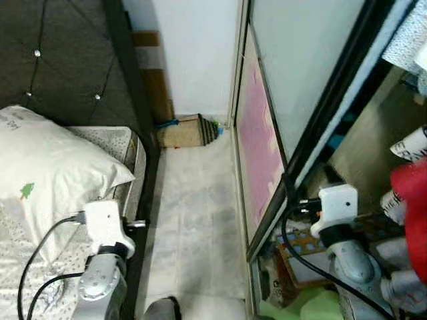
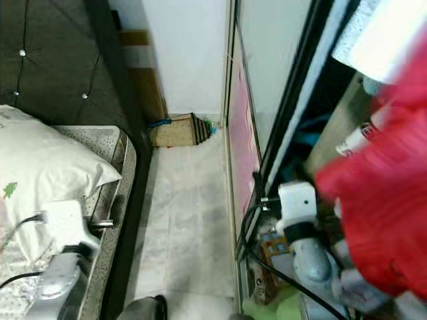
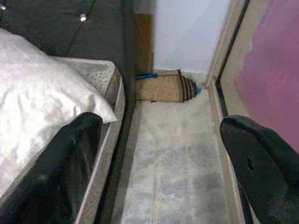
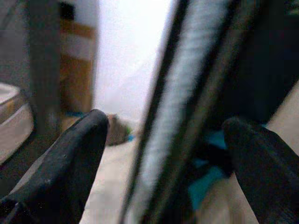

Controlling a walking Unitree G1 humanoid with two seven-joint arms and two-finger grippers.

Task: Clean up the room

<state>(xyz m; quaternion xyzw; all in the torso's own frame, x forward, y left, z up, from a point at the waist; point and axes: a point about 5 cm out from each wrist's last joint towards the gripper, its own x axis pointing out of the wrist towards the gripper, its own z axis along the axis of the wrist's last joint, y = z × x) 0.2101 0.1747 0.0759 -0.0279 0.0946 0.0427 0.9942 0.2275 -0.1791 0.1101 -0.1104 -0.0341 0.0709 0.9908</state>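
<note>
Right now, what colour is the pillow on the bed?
White, with a small green mark; the pillow shows best in the left eye view.

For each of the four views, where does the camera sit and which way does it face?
Left eye: on the head, facing down the floor aisle between bed and wardrobe; both arms show.
Right eye: same head, same aisle; a red cloth blurs at right.
Left wrist: along the open left gripper towards the wicker box.
Right wrist: along the open right gripper at the sliding door edge.
All four share the box.
</note>
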